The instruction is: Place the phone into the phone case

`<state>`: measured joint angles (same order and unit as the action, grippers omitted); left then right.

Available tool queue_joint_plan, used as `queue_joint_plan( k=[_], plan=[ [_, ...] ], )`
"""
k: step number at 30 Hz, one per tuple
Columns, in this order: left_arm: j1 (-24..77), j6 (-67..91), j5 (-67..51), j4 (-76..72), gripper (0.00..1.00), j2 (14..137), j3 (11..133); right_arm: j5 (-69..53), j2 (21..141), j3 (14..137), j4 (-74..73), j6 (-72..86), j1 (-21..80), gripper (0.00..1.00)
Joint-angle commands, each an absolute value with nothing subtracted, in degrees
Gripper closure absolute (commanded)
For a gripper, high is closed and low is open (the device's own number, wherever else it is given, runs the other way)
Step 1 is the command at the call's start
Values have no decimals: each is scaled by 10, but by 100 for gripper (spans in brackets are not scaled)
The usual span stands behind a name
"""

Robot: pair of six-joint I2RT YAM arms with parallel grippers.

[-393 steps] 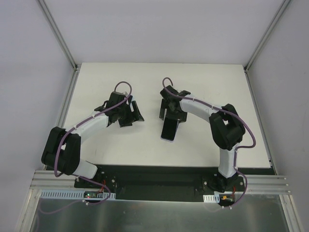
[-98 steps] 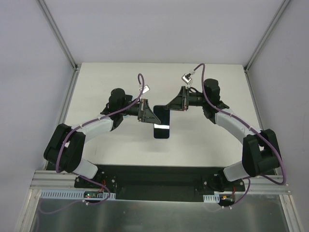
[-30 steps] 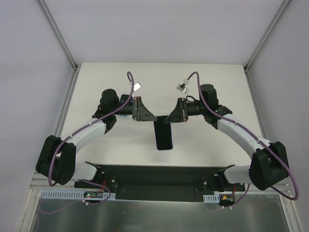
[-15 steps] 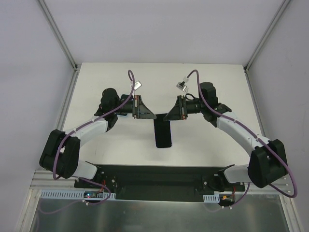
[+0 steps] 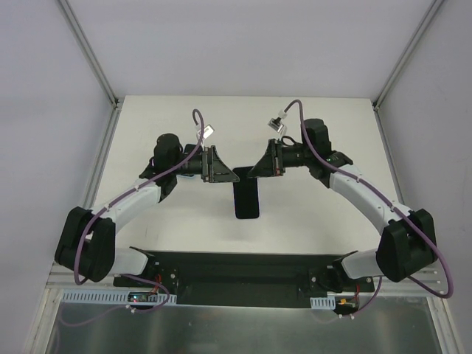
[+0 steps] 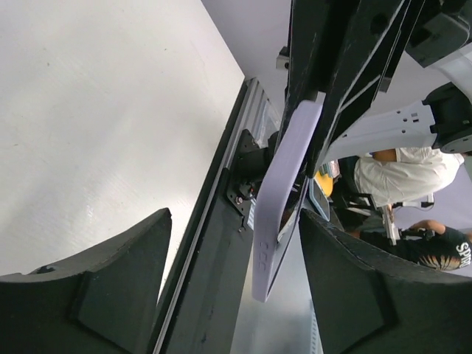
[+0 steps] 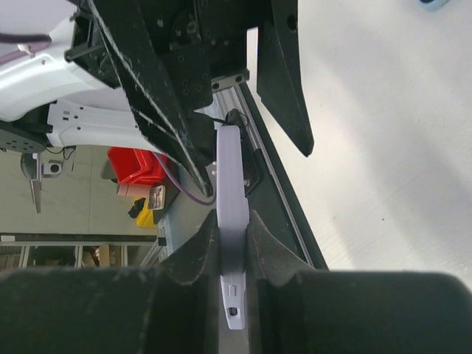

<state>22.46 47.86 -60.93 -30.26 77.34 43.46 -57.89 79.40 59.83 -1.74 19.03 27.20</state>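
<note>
Near edge: both arm bases are bolted to the black base plate (image 5: 236,269), with the arms reaching inward toward mid-table.

Mid-field: a dark slab is seen hanging between the two wrists, clear of the table (image 5: 147,133) as far as can be judged. It is taken to be the phone (image 5: 247,200), face toward the overhead camera. In the wrist views the lavender phone case (image 6: 284,184) is seen edge-on, with its button cut-outs showing along one side. The phone appears to be lying inside the case already, but whether every corner is seated cannot be told from these angles.

Right gripper (image 5: 259,169): closed down tight on the upper end of the case, with the thin edge pinched between both fingers. The whole weight is carried here.

Left gripper (image 5: 223,174): spread wide and nothing is held. The case is straddled by its fingers (image 6: 96,295), with no contact visible on either side.

Far field: white table and enclosure walls, with a dark, blue-edged object on the table partly hidden behind the left gripper.

Step in hand, judged: the final seating or checking of the phone in the case, not the first insertion. For the next move, the left fingers would need to be squared on the flat faces and closed over any unseated edge while the right pinch is kept firm. A skewed squeeze could twist the case out of that narrow hold.
</note>
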Motion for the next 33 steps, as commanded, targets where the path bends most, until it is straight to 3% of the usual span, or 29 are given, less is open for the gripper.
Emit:
queue_joint_plan(
  k=[1, 8, 12, 15, 16, 20, 22, 26, 29, 33],
  plan=[
    [226, 441, -594, -291, 30, 727, 415, -578, 797, 648, 6, 220, 267, 99],
    [236, 476, -595, -331, 32, 737, 411, -579, 818, 650, 107, 310, 265, 99],
    [257, 504, -595, -370, 37, 756, 411, -574, 817, 644, 126, 326, 265, 96],
    [261, 529, -598, -408, 61, 769, 406, -575, 812, 639, 129, 326, 265, 91],
    [261, 535, -599, -417, 76, 773, 403, -578, 809, 635, 130, 325, 265, 85],
    [259, 544, -604, -412, 96, 784, 408, -611, 787, 586, 151, 318, 265, 60],
    [259, 549, -611, -424, 100, 786, 411, -613, 761, 567, 151, 307, 264, 42],
    [259, 555, -617, -431, 100, 784, 428, -627, 730, 528, 150, 282, 265, 23],
    [259, 559, -627, -436, 100, 786, 441, -628, 713, 509, 150, 267, 265, 24],
    [259, 555, -632, -432, 100, 787, 450, -624, 727, 515, 151, 269, 265, 37]
  ],
)
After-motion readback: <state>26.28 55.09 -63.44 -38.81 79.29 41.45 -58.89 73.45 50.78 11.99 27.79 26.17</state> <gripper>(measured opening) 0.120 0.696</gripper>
